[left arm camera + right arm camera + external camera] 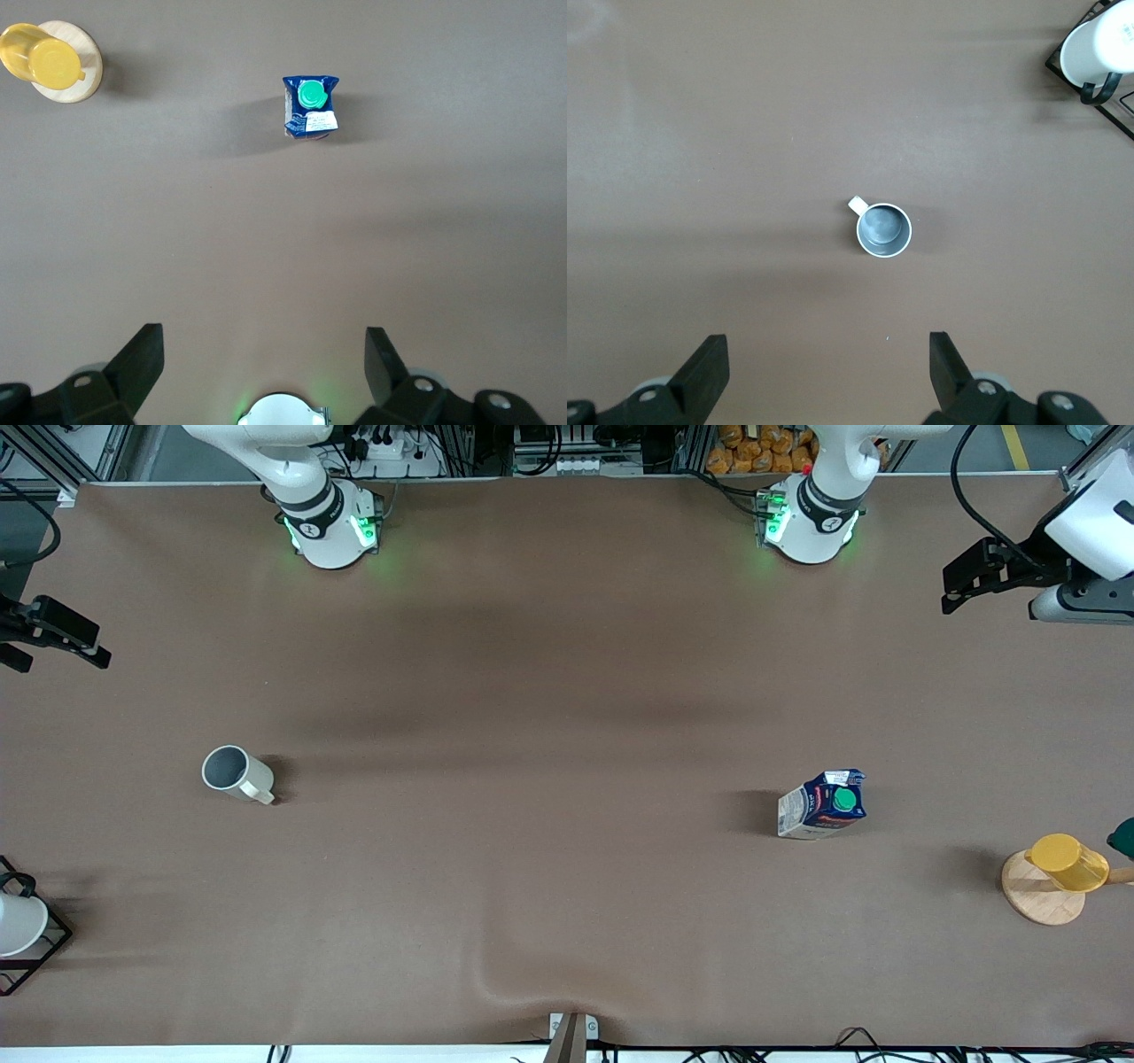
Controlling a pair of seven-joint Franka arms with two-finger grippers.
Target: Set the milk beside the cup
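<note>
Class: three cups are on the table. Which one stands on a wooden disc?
The yellow cup, at the left arm's end. The grey mug stands directly on the table; the white cup sits in a black wire rack.

Both arms rise from their bases along the robots' edge of the table, each held high roughly in front of its own base. The left hand [961,589] hangs in the air high over the table, its dark fingers [142,363] spread wide and holding nothing. The right hand [84,651] hangs high over the table, only partly in the front view; its fingers [704,372] are likewise spread wide and empty. Both wrist cameras look straight down past the parted fingertips onto the table.
</note>
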